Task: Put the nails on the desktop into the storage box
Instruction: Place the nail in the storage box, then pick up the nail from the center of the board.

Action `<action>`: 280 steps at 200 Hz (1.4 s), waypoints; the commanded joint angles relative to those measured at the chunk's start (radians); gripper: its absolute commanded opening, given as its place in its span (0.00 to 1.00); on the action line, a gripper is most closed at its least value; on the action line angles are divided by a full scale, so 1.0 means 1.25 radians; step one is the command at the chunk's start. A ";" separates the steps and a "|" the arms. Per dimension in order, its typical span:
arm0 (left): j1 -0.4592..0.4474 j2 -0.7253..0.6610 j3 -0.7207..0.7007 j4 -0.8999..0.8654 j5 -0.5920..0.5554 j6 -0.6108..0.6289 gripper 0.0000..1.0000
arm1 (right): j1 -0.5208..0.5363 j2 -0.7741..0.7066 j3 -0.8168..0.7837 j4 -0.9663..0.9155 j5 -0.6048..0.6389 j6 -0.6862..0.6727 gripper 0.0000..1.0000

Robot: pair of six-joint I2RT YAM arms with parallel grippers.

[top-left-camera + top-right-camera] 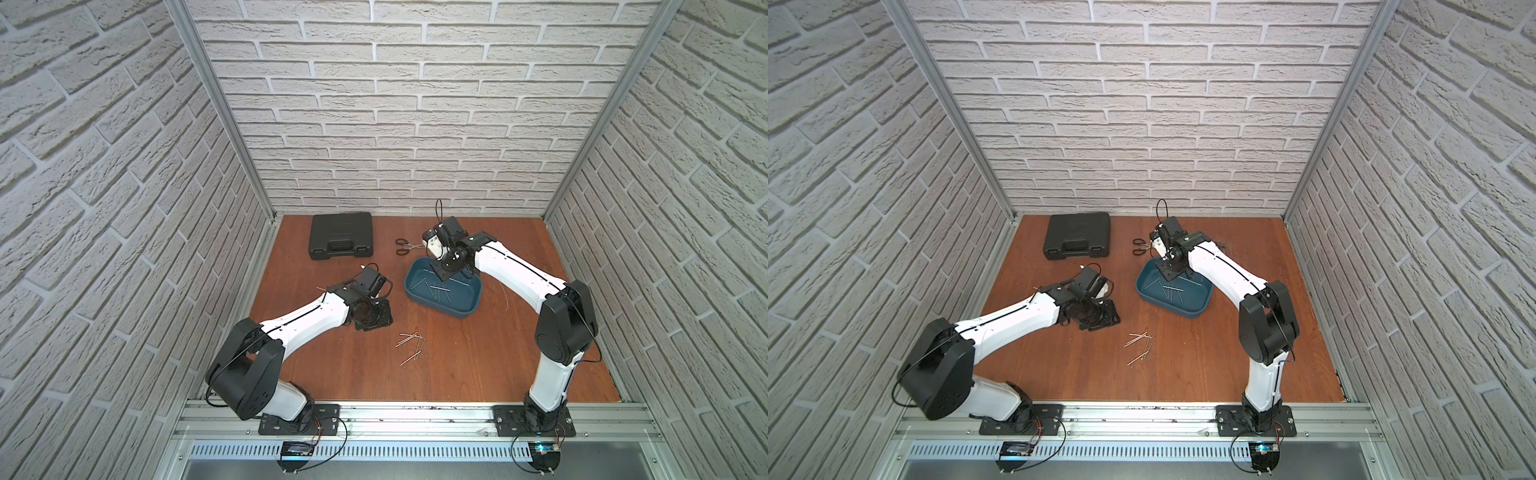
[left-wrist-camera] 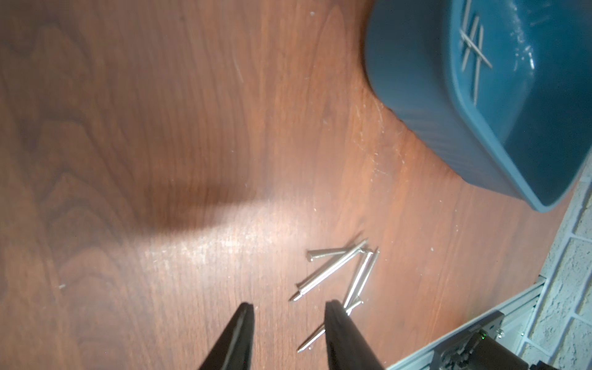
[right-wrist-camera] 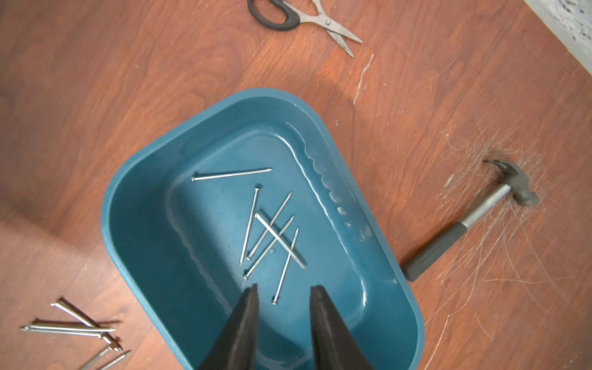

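Both top views: high, from the front, looking down over the whole table (image 1: 478,365). Wrist views: close, downward; both share box (image 2: 432,112) and loose nails (image 2: 331,266).

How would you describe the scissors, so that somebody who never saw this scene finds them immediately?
Start at the reddish-brown desktop and find the black case near its far edge. Beside it, towards the teal storage box, lie the scissors. Their two black loop handles and short crossed silvery blades set them apart from the thin straight nails.
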 commanded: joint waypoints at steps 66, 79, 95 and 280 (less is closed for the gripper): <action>-0.100 0.020 0.057 -0.064 -0.042 0.094 0.40 | 0.003 -0.150 -0.086 0.026 -0.105 0.095 0.36; -0.123 0.028 0.068 -0.073 -0.051 0.117 0.40 | 0.006 -0.180 -0.120 0.033 -0.113 0.109 0.36; -0.153 0.038 0.075 -0.078 -0.066 0.148 0.40 | 0.008 -0.218 -0.161 0.041 -0.127 0.126 0.36; -0.358 0.188 0.123 -0.097 -0.198 0.291 0.33 | 0.016 -0.428 -0.340 0.011 -0.142 0.186 0.37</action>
